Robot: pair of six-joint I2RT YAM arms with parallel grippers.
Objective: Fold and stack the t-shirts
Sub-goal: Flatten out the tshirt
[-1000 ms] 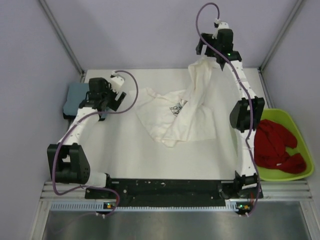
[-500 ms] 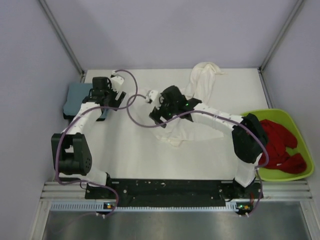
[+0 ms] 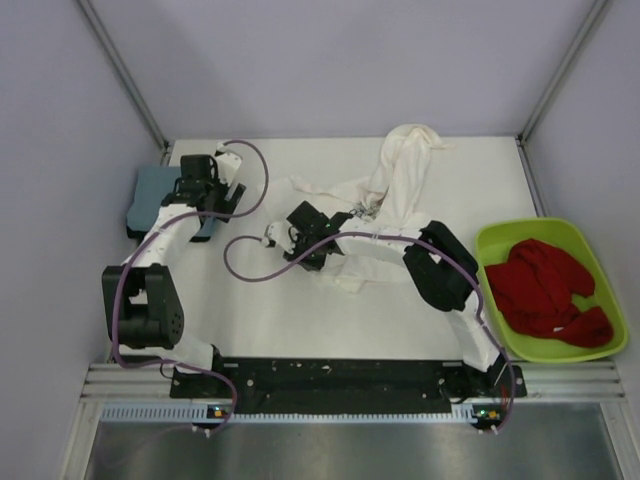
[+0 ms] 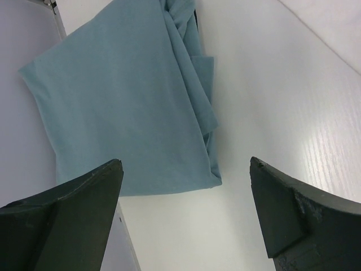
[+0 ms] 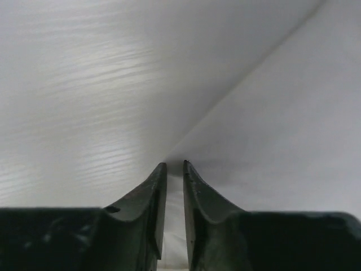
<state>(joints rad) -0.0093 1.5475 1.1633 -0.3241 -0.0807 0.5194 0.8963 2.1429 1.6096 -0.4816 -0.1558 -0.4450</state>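
Your white shirt (image 3: 400,190) lies crumpled mid-way across the tabletop (image 3: 250,300) — the blue-grey shirt (image 4: 124,96) sits folded at its left edge.

Open tabletop (image 3: 250,320) runs along the near side; the white shirt (image 3: 405,190) crowds the middle and far right (green bin (image 3: 585,240) beyond), blue-grey shirt (image 3: 150,195) far left.

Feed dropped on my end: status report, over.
Left gripper open by folded blue-grey t-shirt. Right gripper pinched on edge of white t-shirt, unfolded. Red garment in lime-green bin, clear of both.
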